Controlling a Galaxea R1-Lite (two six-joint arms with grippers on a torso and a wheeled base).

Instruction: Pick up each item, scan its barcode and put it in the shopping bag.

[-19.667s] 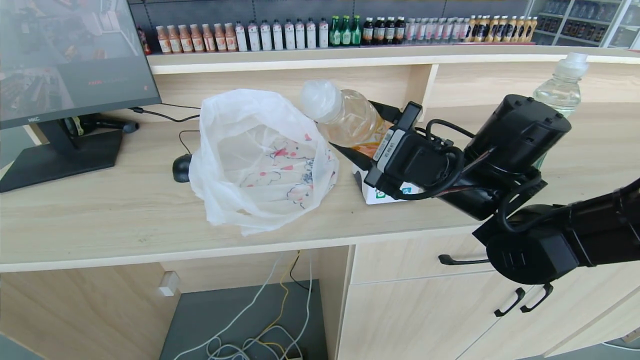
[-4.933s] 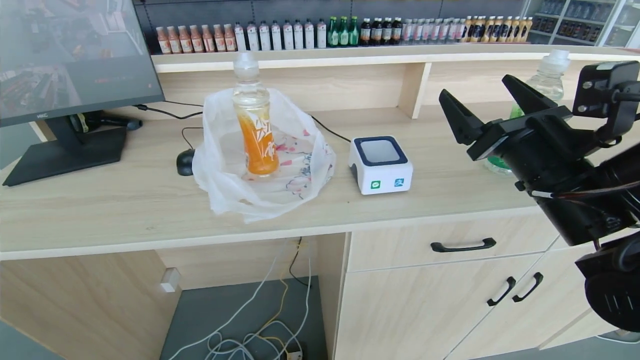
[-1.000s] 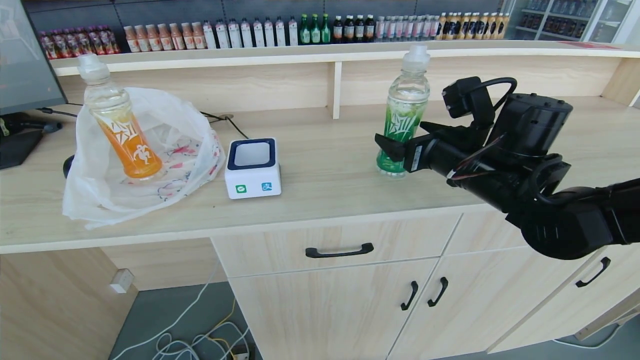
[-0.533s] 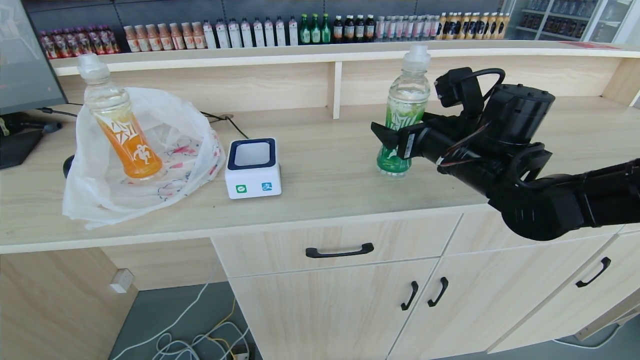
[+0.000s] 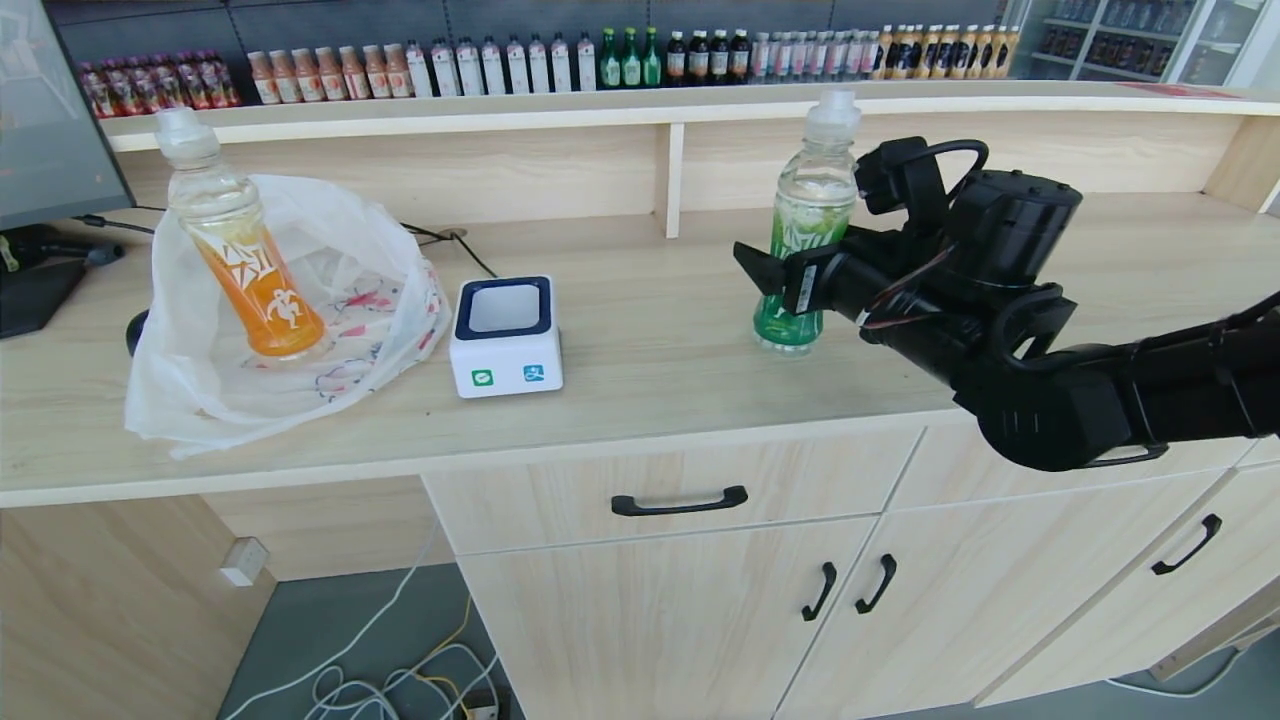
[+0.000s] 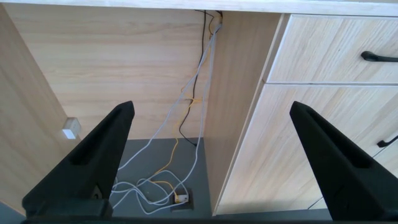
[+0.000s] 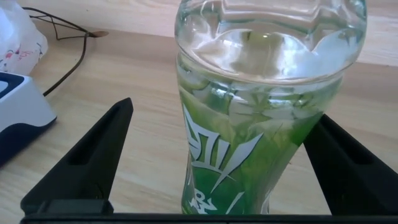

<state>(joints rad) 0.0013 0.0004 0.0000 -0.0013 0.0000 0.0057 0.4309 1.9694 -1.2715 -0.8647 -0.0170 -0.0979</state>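
Long pale-wood table (image 5: 640,340), drawers and cupboard doors (image 5: 680,470) under its front edge, a raised ledge along its back. Behind the ledge, a shelf with a row of small drink bottles (image 5: 640,62). Corner of a dark monitor (image 5: 50,110) at the far left of the table. White plastic bag (image 5: 385,290) sits on the left part of the table, mouth open and slumped outward; inside it stands one orange bottle (image 5: 245,270), upright, leaning a little, its cap and neck above the bag's rim. Nothing else made out in the bag. Right arm reaches in from the right, level with the table top. Right hand (image 5: 790,272) is spread, one finger on each side of the green bottle (image 5: 808,235); the right wrist view has the green bottle (image 7: 261,124) between the fingers of that hand (image 7: 225,112), nearer the right one, with a clear gap showing only on the left, no contact seen. Green bottle stands upright on the right half of the table, outside the bag and well apart from it, clear liquid above a green label. Left hand (image 6: 211,106) hangs low in front of the cabinet, fingers wide apart, holding nothing; loose cables (image 6: 186,143) on the floor beyond it. White scanner (image 5: 505,335), a cube with a dark-framed top window, sits between bag and green bottle, just beside the bag; its corner shows at the edge of the right wrist view (image 7: 18,106). Black mouse (image 5: 135,332) half hidden behind the bag's left side.
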